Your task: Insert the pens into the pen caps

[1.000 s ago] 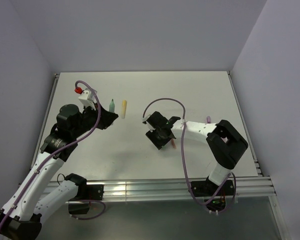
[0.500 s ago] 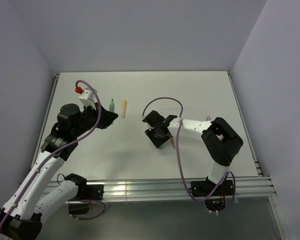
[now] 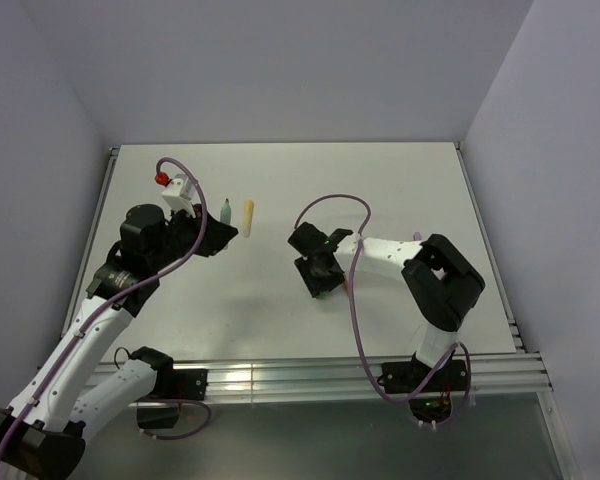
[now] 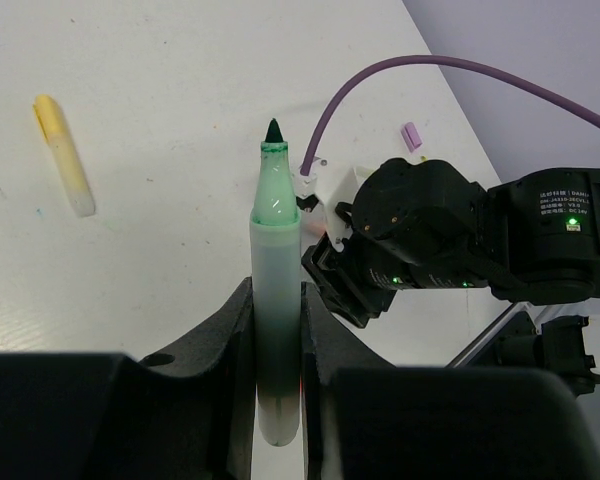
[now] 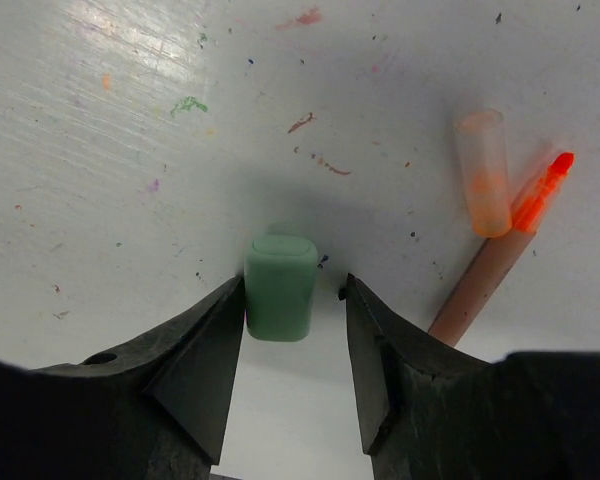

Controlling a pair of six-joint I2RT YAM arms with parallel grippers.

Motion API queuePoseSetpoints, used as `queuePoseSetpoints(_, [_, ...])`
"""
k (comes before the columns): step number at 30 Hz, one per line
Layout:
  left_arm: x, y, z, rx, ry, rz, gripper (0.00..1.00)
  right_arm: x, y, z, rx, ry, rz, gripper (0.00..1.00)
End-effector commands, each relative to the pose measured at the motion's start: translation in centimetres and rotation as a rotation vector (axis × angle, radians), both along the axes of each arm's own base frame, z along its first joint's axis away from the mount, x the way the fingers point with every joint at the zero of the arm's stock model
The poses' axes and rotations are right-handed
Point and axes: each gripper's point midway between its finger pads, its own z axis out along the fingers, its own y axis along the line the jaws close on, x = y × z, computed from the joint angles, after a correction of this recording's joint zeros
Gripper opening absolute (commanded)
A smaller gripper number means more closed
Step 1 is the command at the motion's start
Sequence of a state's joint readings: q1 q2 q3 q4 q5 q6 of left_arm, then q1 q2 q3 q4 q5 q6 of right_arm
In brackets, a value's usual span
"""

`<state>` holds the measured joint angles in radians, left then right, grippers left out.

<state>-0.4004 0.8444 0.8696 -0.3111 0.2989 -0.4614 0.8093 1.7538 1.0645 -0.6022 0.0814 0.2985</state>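
My left gripper (image 4: 277,300) is shut on the mint-teal pen (image 4: 275,290), whose dark green tip points away from the wrist. In the top view it (image 3: 224,210) sticks out past the left gripper (image 3: 220,230). My right gripper (image 5: 293,290) is open and low over the table, with its jaws on either side of the mint green cap (image 5: 280,286). The left finger touches the cap and the right finger stands apart from it. An orange-red pen (image 5: 495,260) and a pale orange-tinted cap (image 5: 482,172) lie just to the right of it. A yellow pen (image 3: 248,216) lies on the table.
A purple cap (image 4: 411,135) lies beyond the right arm, near its cable. The white table (image 5: 130,120) is stained with pen marks. Grey walls close in the back and both sides. A metal rail runs along the near edge (image 3: 310,375).
My right gripper has shifted a little left and settled around the mint green cap. My left arm has barely moved, still holding the mint-teal pen.
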Motion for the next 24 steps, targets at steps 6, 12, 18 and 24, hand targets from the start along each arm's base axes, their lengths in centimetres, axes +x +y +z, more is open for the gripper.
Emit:
queuePoseSetpoints(6, [0.3,-0.3,1.8,-0.031,-0.051,-0.011,0.00,-0.4,0.5,-0.1,-0.016,0.026,-0.042,0.51])
queuePoseSetpoints(12, [0.2,-0.3,1.9,-0.032,-0.050,-0.010,0.00,0.0,0.9,-0.8,-0.015,0.029,-0.037,0.50])
queuePoseSetpoints(18, [0.2,-0.3,2.0,-0.029,-0.049,-0.011,0.00,-0.2,0.8,-1.5,-0.021,0.042,-0.050,0.47])
queuePoseSetpoints(24, [0.3,-0.4,1.7,-0.032,-0.039,-0.016,0.00,-0.4,0.3,-2.0,-0.035,0.053,-0.063,0.22])
